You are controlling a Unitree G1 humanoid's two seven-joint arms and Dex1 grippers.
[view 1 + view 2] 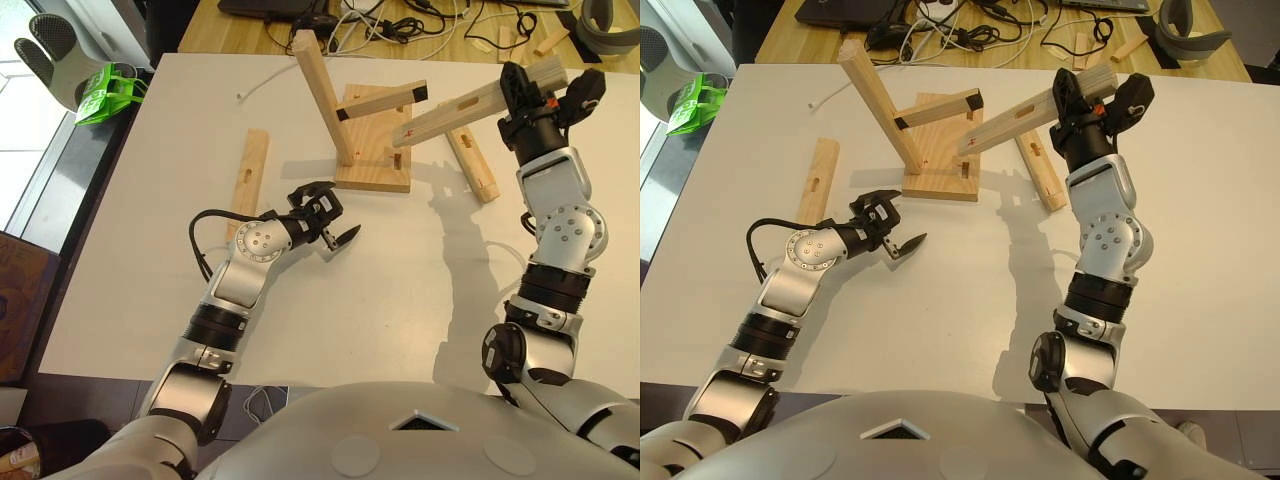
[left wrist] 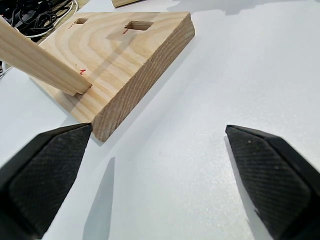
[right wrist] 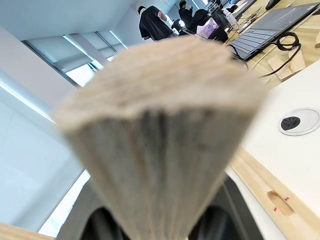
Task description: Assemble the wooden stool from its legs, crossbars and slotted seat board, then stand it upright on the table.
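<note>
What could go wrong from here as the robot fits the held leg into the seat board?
The right hand grips the held leg at one end, so its free tip may miss a slot or knock the leaning leg set in the seat board. The open left hand sits beside the board, not holding it, so it might slide.

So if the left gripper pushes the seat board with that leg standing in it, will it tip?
Likely slides rather than tips: the seat board is a thick flat slab on the smooth table. The leg stands tall and leaning, so it may wobble loose.
</note>
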